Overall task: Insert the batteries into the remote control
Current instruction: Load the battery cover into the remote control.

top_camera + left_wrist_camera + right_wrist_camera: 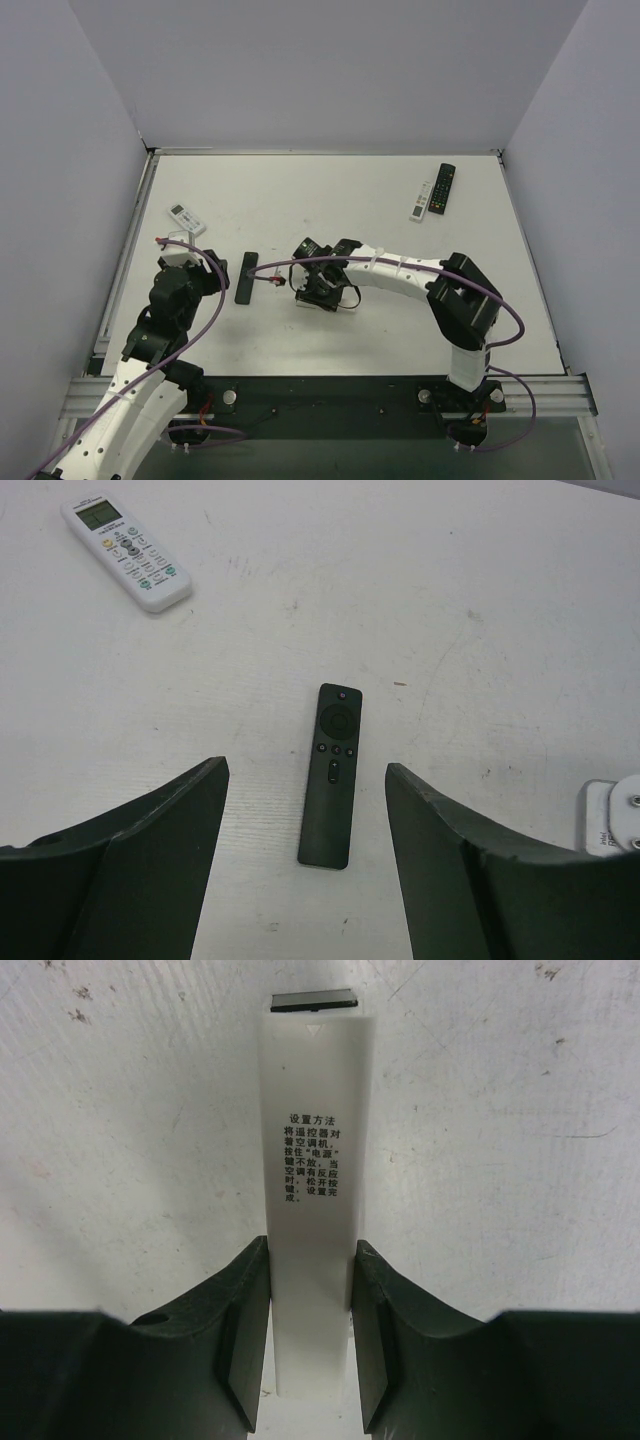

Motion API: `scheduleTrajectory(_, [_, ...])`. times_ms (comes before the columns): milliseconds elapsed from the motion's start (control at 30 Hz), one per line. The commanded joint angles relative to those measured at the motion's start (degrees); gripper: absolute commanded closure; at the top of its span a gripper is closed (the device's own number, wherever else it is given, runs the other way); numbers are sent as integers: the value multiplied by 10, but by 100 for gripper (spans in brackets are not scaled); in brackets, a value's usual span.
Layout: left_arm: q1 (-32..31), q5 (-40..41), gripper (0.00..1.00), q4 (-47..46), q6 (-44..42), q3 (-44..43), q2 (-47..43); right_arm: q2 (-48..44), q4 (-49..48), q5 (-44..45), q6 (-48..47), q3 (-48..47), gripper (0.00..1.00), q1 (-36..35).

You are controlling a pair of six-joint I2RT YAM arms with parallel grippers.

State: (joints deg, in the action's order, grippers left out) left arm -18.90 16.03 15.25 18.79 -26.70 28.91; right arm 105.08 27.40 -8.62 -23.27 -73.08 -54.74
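**Right pincer**: jaws narrowed onto a white remote, one finger pressed flat against each long side. The remote's plain back faces the wrist camera. It carries a block of printed Chinese characters, and a dark window shows at the end pointing away from the pincer. Whether it rests on the counter or is lifted off it cannot be told.

**Left pincer**: jaws wide apart, holding nothing, hanging above the counter.

**Black slim remote**: lies flat, buttons up, in the left half of the counter about midway between the near and far edges. In the left wrist view it sits in the gap between the left pincer's fingers and touches neither. In the top view it is just left of the right pincer.

**White display remote**: buttons up and lying at a slant, near the counter's left edge, beyond the left pincer.

**White narrow remote** and **black long remote**: side by side near the far right corner, well apart from both pincers.
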Motion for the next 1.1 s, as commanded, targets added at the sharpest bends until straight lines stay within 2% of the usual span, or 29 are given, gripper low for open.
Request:
scheduleTrajectory(0, [4, -7, 26, -31, -9, -5, -1, 12, 16, -13, -17, 2, 82, 8])
scheduleTrajectory(1067, [4, -12, 26, -34, -10, -4, 0, 32, 27, -54, -30, 4, 76, 11])
